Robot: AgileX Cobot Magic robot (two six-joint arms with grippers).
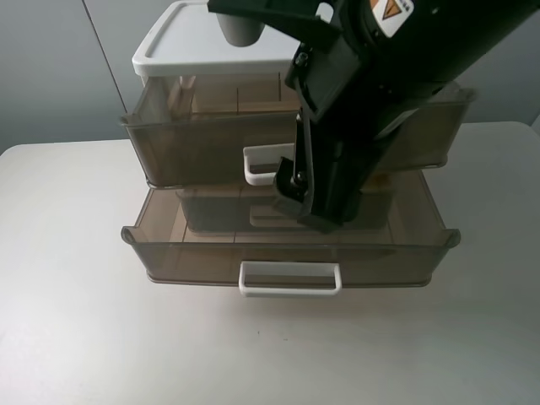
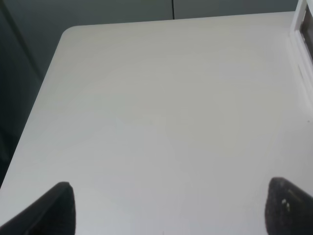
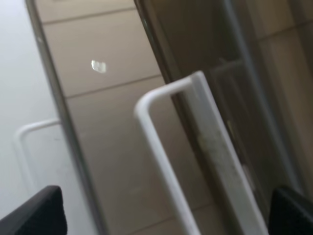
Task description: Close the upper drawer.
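Note:
The upper drawer (image 1: 194, 143) is smoky-brown translucent plastic and stands pulled partly out of the cabinet. Its white loop handle (image 1: 257, 164) shows half hidden behind my right arm. My right gripper (image 1: 308, 202) hangs down just in front of that handle, over the lower drawer. In the right wrist view the scuffed handle (image 3: 205, 142) runs between the two wide-apart fingertips of the right gripper (image 3: 166, 215), which is open and holds nothing. My left gripper (image 2: 168, 205) is open and empty over bare table; it is out of sight in the exterior high view.
The lower drawer (image 1: 194, 257) is pulled out further, with its white handle (image 1: 289, 278) toward the table's front. The cabinet has a white top (image 1: 202, 42). The pale table (image 1: 67, 278) surrounds the cabinet.

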